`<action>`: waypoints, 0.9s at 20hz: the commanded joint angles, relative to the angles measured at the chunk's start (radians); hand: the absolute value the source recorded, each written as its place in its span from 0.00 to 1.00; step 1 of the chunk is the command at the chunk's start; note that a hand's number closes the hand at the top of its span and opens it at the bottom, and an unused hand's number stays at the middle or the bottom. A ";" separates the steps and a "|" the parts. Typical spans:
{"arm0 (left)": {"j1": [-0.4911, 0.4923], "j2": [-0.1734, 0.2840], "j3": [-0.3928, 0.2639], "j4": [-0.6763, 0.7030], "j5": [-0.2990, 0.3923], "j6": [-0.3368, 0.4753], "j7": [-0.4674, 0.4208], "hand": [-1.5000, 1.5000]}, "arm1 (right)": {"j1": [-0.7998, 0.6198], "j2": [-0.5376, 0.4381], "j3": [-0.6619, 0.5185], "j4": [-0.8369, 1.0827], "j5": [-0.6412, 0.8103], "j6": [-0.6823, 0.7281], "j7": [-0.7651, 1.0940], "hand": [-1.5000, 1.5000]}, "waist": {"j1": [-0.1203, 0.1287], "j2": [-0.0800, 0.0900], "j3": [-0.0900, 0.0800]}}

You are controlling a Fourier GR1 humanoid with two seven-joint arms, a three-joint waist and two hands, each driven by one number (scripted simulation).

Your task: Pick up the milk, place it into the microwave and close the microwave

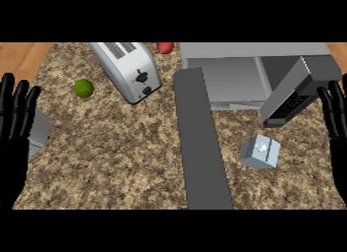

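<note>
Head view of a speckled granite counter (118,157), read left to right, with the microwave (234,74) as landmark. Far left of the microwave, at the view's left edge, the left hand (9,118) rests with fingers straight and pointing up, holding nothing; part of a grey round object (40,133) shows just beside it, too hidden to identify. A green lime-like fruit (84,88) lies well left of the microwave. A silver toaster (129,69) lies nearer, tilted, just left of the microwave's open side. A red fruit (165,47) sits at the counter's far edge, just left of the microwave's top corner. The microwave door (201,147) stands open, seen edge-on as a long dark grey band running from the microwave's left front toward the view's lower edge. The microwave cavity (230,76) is open to view. The milk (260,151), a small pale carton, stands on the counter in front of the microwave, right of the open door, apart from both hands. A dark slanted panel (296,93) rises at the microwave's right. At the right edge, the right hand (343,123) rests with fingers straight, upward, holding nothing.
</note>
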 commanded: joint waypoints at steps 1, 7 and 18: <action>0.035 0.012 -0.024 -0.039 0.002 -0.035 0.005 0.00 | -0.022 0.037 0.043 -0.016 0.051 -0.039 0.006 0.00 | 0.018 0.016 -0.029; 0.037 -0.065 -0.019 0.079 0.018 0.021 0.035 0.00 | -0.072 0.087 0.075 0.020 -0.018 -0.023 0.026 0.00 | 0.023 0.019 -0.029; 0.170 -0.088 -0.094 -0.043 -0.017 0.026 0.036 0.00 | -0.077 0.112 0.104 0.057 0.054 -0.082 0.073 0.00 | 0.020 0.018 -0.029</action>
